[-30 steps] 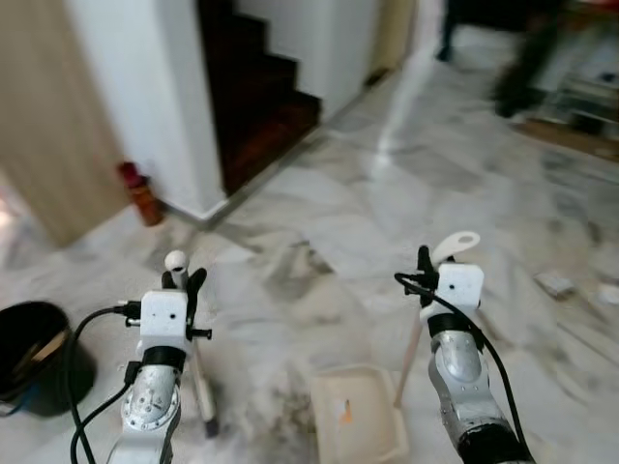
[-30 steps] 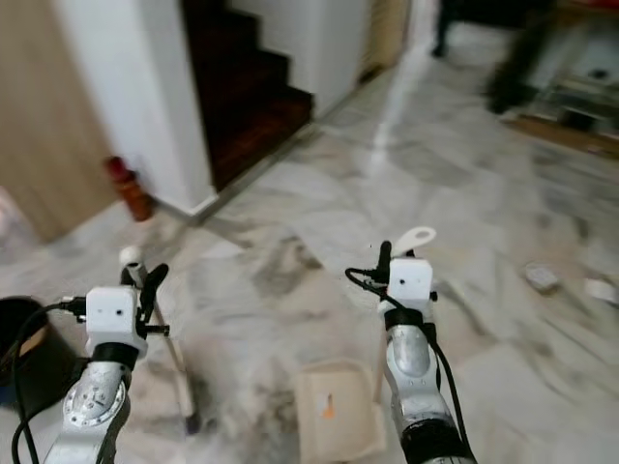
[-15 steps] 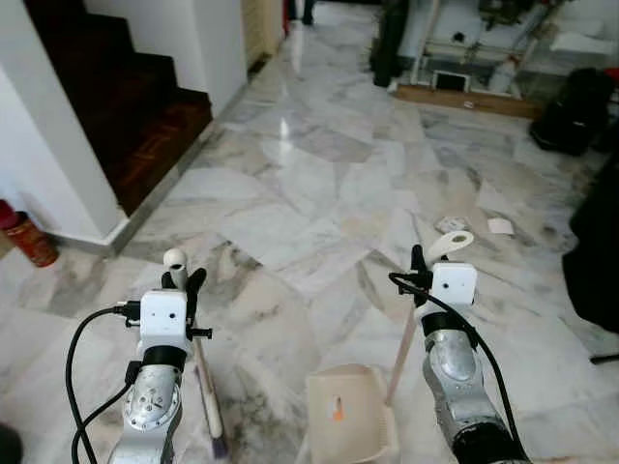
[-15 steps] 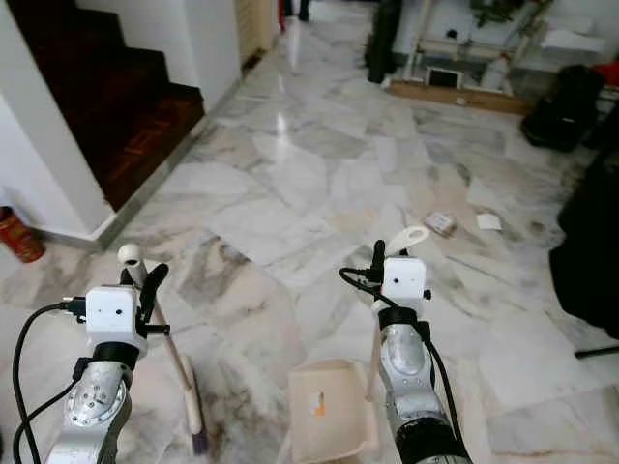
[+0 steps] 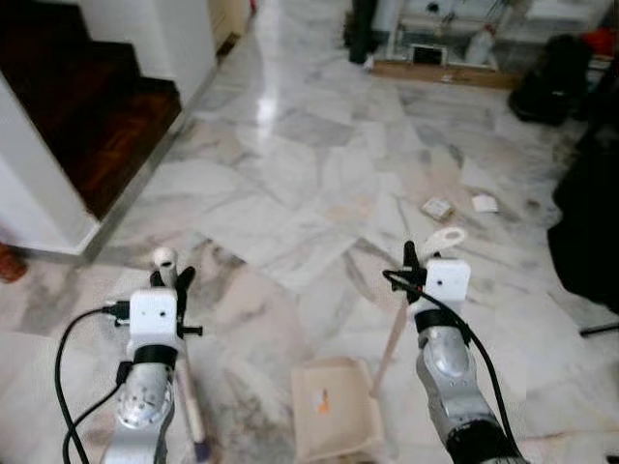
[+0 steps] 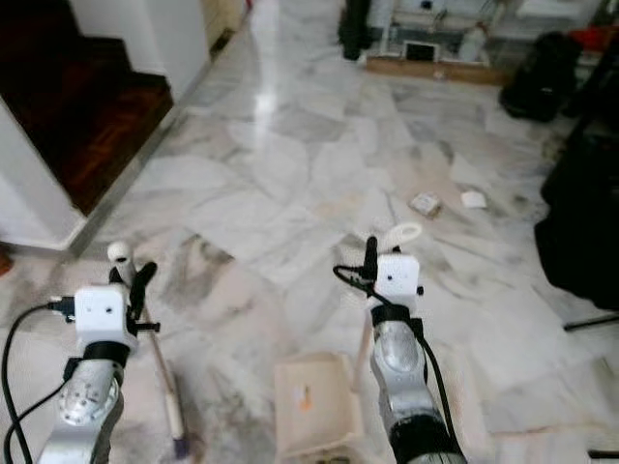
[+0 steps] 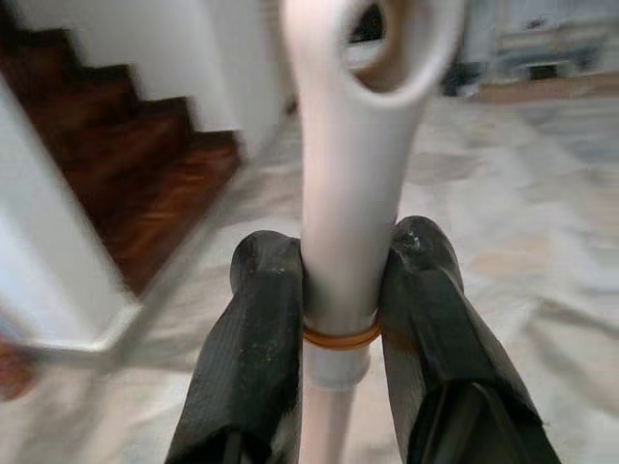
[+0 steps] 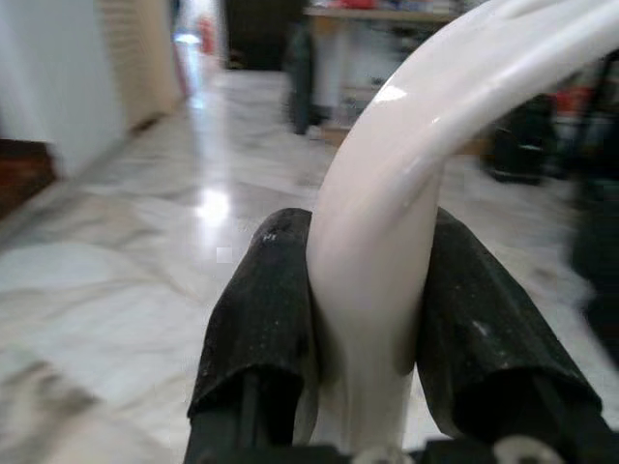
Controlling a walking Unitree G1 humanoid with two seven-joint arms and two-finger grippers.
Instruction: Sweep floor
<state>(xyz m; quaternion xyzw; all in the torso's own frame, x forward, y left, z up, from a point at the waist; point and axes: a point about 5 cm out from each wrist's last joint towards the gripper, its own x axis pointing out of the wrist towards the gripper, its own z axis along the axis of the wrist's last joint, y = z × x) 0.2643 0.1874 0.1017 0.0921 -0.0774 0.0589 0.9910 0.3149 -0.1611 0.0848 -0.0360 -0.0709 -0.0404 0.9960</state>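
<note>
My left gripper (image 5: 170, 278) is shut on the white broom handle (image 7: 350, 174); the broom (image 5: 186, 396) slants down to dark bristles on the marble floor near my feet. My right gripper (image 5: 416, 257) is shut on the looped white dustpan handle (image 8: 387, 242). The cream dustpan (image 5: 331, 420) rests on the floor between my arms. Two scraps of litter lie ahead to the right: a small tan piece (image 5: 437, 208) and a white piece (image 5: 483, 203).
A dark wooden staircase (image 5: 82, 106) with a white wall (image 5: 34, 193) stands at the left. Black bags (image 5: 546, 82) and a dark object (image 5: 590, 213) stand along the right. Shelving and clutter (image 5: 435, 48) stand at the far end. Open marble floor (image 5: 309, 164) lies ahead.
The view has swung right and forward: the black bin has left the picture and the litter scraps have shifted toward the centre. Both grippers still hold their handles.
</note>
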